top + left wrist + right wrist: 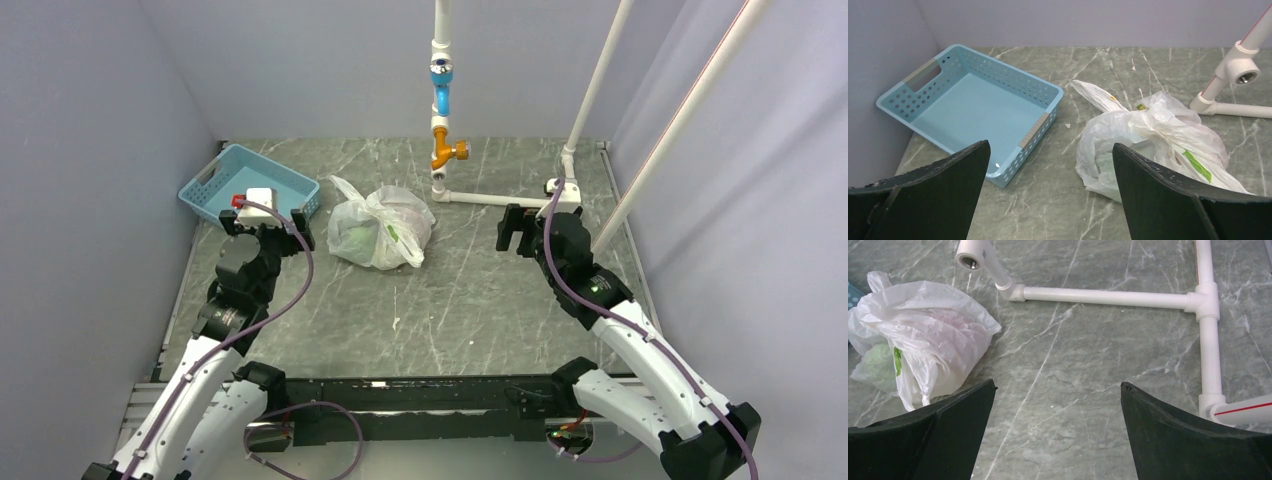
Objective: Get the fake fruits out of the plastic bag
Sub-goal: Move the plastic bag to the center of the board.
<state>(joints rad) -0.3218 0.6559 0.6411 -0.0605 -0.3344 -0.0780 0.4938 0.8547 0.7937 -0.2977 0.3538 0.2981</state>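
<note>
The plastic bag (380, 228) lies crumpled and closed on the marble table, between my two arms. It also shows in the left wrist view (1153, 135) and the right wrist view (928, 335). A green round fruit (355, 238) shows dimly through the film, also in the right wrist view (878, 362). The other fruits are hidden inside. My left gripper (266, 222) is open and empty, left of the bag; its fingers frame the blue basket's corner and the bag's edge. My right gripper (522, 225) is open and empty, right of the bag (1058, 383).
A blue lattice basket (215, 180) stands empty at the back left, close to my left gripper (1048, 90). A white PVC pipe frame (480, 198) runs behind the bag and up, with blue and orange fittings; it lies ahead of my right gripper (1108, 297). Walls enclose the table.
</note>
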